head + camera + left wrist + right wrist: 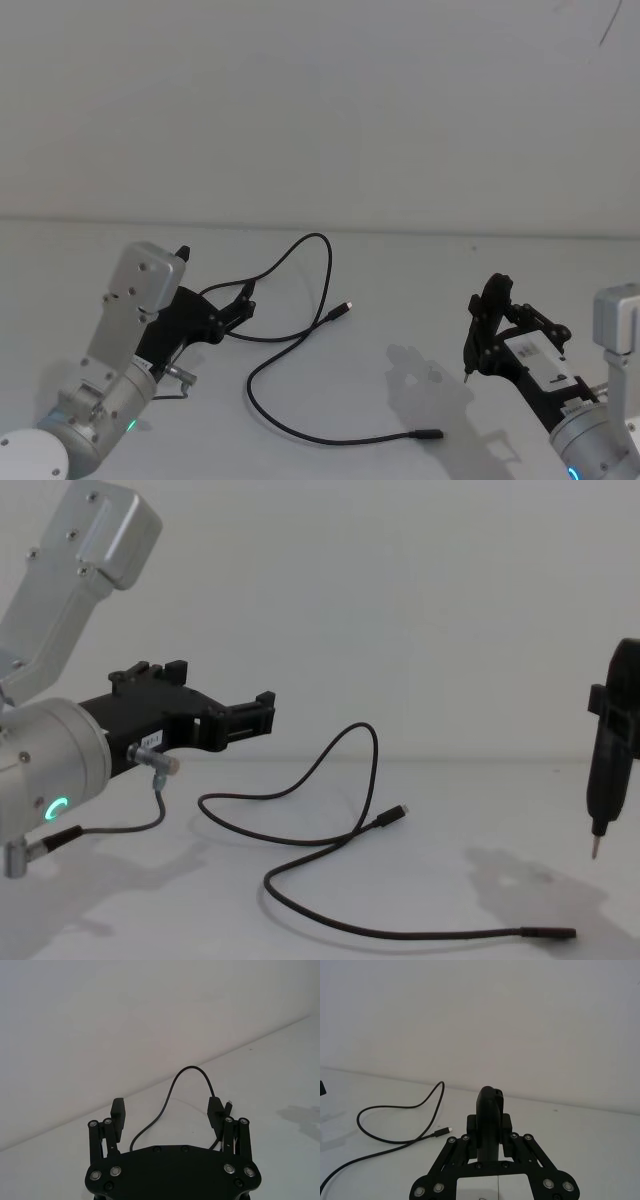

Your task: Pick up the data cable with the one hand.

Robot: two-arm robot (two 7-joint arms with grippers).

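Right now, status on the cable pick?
Left gripper open, over the data cable, not gripped. Right gripper shut on a black tool, parked right. Grey wire hangs under left wrist.

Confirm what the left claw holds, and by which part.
Nothing. The left claw hovers open above the data cable, which lies loose on the table; the right claw holds a black tool, apart.

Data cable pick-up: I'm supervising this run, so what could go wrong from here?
1. The open left claw frames the data cable but hangs above the table, so closing here may catch nothing.
2. The cable lies in loose loops; lifting could drag its ends across the table.
3. The grey wire dangling under the left wrist could snag it.
The right claw sits aside.
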